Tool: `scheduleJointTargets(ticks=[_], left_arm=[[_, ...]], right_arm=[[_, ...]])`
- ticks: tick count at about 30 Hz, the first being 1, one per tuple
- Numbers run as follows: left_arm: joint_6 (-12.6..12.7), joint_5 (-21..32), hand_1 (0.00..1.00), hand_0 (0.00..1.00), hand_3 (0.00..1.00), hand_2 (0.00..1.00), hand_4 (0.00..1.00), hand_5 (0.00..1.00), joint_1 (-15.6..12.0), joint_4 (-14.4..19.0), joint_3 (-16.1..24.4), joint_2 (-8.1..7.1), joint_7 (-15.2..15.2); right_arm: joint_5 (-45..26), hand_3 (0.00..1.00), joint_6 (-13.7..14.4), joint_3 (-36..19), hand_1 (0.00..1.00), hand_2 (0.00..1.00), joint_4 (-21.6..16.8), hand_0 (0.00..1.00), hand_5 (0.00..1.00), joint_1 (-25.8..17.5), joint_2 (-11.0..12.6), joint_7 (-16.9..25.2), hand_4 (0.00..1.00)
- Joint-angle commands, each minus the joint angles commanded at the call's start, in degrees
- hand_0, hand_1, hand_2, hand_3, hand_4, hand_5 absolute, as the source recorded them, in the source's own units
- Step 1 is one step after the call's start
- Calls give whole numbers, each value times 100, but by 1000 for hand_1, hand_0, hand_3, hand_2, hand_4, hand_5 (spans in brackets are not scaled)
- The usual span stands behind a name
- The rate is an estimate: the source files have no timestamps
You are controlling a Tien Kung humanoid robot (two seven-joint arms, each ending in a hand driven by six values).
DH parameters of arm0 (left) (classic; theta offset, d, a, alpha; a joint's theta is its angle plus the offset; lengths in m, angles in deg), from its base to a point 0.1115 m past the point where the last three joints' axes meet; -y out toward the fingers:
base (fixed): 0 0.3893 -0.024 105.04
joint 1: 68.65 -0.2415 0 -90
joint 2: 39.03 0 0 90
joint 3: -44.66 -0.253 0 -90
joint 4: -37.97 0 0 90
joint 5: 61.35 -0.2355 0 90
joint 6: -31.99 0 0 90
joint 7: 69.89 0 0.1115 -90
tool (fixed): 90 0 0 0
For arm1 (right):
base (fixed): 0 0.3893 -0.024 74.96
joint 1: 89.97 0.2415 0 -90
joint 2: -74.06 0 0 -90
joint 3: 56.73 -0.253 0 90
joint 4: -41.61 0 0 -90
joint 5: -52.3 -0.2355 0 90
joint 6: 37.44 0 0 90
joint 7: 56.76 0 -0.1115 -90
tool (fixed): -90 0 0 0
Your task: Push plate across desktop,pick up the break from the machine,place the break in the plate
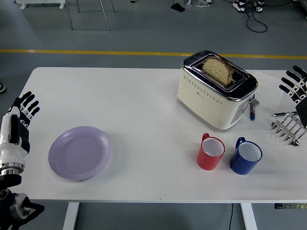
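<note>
Bread slice [218, 70] seen upright in cream toaster [211, 98], upper right of frame. Lilac plate [79, 153] placed lower left on white bench [134, 105]. Red mug [211, 152], blue mug [246, 156] and metal rack [289, 127] grouped below and right of toaster. Left hand [23, 111] at left edge, right hand [295, 84] at right edge, both spread wide, nothing held.

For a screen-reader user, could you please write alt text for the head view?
A slice of bread stands in a cream toaster on a white table, with an empty lilac plate front left. Both robot hands, left and right, hover open at the edges.
</note>
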Motion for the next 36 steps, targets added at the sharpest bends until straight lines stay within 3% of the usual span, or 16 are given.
scheduleJointTargets(ticks=[6,7,18,36], left_arm=[[127,-131,882,849,849,916,538,995,-72,-282,-18,22,390],[140,-143,933,903,942,962,537,994,-78,-314,-23,22,424],[261,-258,958,938,995,998,538,998,-94,-932,-91,34,827],[78,-91,960,948,998,998,549,998,-48,-1521,-247,43,768]], right_arm=[[1,774,4,-16,767,773,5,829,573,-32,-2,1,484],[2,773,4,-16,767,772,6,830,566,-35,-3,0,486],[5,773,2,-41,767,771,25,829,563,-39,-45,-4,486],[1,773,5,-17,767,770,30,828,560,-16,-45,-2,484]])
